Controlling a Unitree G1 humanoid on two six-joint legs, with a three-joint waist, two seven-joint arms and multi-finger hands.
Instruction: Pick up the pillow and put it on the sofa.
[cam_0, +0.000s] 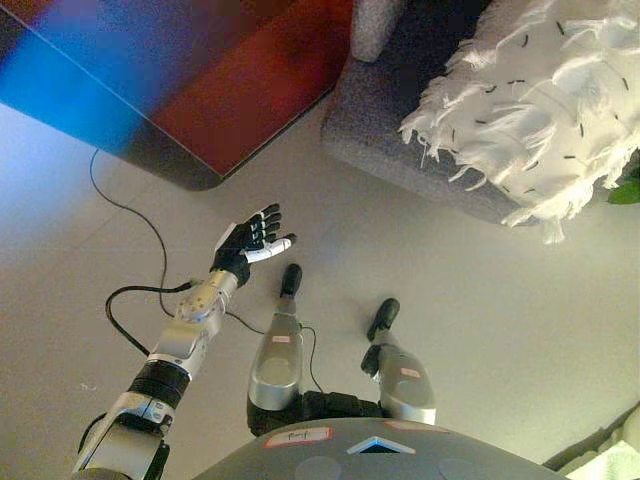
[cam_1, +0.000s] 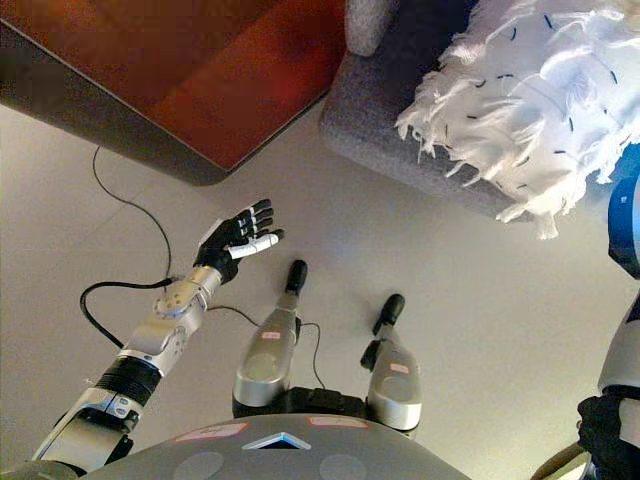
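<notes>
A white feathery pillow (cam_0: 540, 100) lies on the seat of the grey sofa (cam_0: 385, 125) at the upper right, its fringe hanging over the front edge. My left hand (cam_0: 250, 240) is open above the floor, left of the sofa and well apart from the pillow, holding nothing. My right arm rises along the right edge of the right eye view. My right hand (cam_1: 627, 228) sits at that edge just below the pillow's fringe, and its fingers are cut off.
A low red-brown table (cam_0: 250, 90) with a dark rounded edge fills the upper left, close to the sofa's corner. Pale floor (cam_0: 480, 300) spreads in front of the sofa. A light grey cushion (cam_0: 375, 25) stands at the sofa's back left.
</notes>
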